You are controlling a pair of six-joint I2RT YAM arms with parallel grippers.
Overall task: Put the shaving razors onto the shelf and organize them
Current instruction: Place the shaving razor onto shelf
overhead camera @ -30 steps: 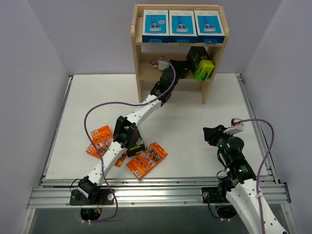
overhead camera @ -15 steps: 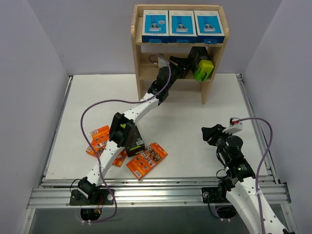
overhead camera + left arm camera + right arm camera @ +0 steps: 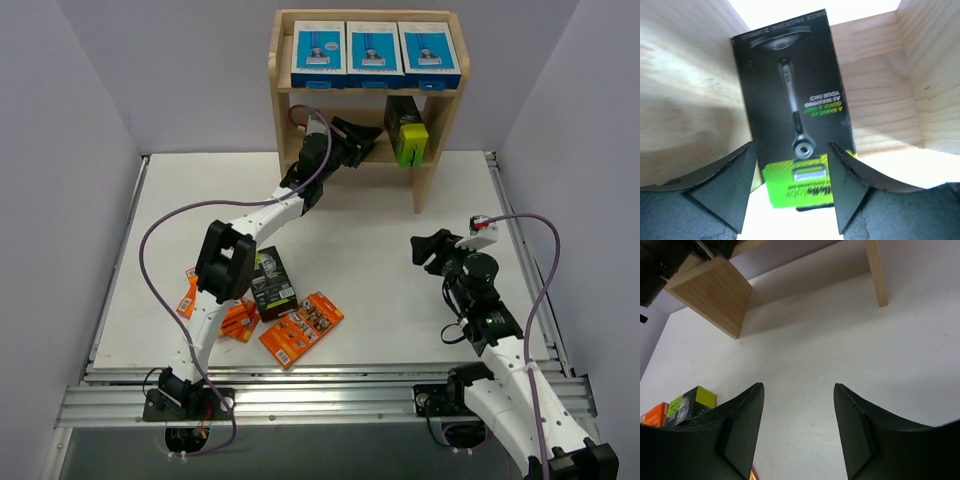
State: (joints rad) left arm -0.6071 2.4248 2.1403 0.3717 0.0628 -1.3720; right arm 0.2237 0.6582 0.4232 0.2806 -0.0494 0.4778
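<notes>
Three blue-and-white boxes (image 3: 372, 50) stand side by side, faces forward, along the top tier of the shelf (image 3: 281, 70) at the upper centre of the overhead view, so that row looks finished. One tier down, toward the right end, a black-and-lime box (image 3: 406, 138) stands upright on the wood. The left pincer (image 3: 362, 133) is just beside it with its jaws apart. In the left wrist view the box sits between the two fingertips with no clamp on it, so it looks placed. The rest of that tier and the bottom tier show no other packs. Well apart from the shelf, in the lower left of the desk (image 3: 390, 230), lie a second black-and-lime box (image 3: 271, 284) and several orange packs (image 3: 300, 328), some partly hidden under the left arm. These are what is left to carry over, which puts the task a little past half done. The right pincer (image 3: 428, 250) hangs over the bare lower right of the desk, jaws apart and holding nothing.
</notes>
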